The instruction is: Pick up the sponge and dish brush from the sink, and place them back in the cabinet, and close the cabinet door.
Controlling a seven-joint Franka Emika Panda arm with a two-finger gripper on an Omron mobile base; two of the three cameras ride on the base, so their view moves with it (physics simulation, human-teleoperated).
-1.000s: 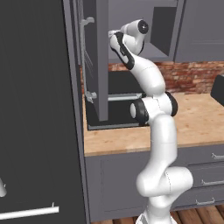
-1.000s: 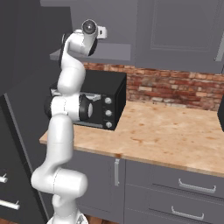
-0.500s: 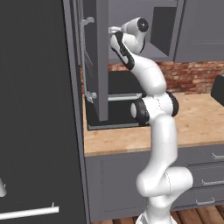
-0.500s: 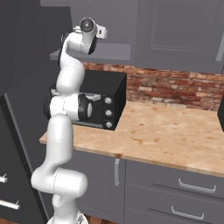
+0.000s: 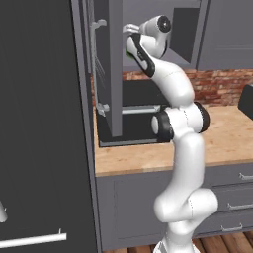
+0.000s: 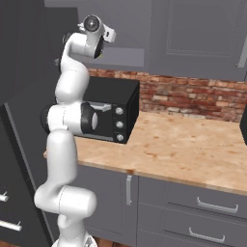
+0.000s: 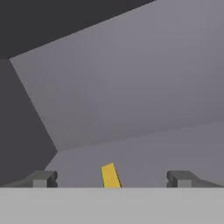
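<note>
Matt grey cabinet (image 7: 144, 87), wood-grain countertop (image 6: 193, 149)

The arm (image 5: 180, 148) rises beside the toaster oven (image 5: 141, 116) and reaches up above it into the open cabinet (image 5: 148, 20). The cabinet door (image 5: 106, 69) hangs wide, left of the oven (bar handle facing outward). Oven sits on the countertop (image 5: 222, 143), against brick.

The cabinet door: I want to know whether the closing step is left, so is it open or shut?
Open. The cabinet door stands out edge-on over the toaster oven, with the open hand inside beside the sponge.
</note>
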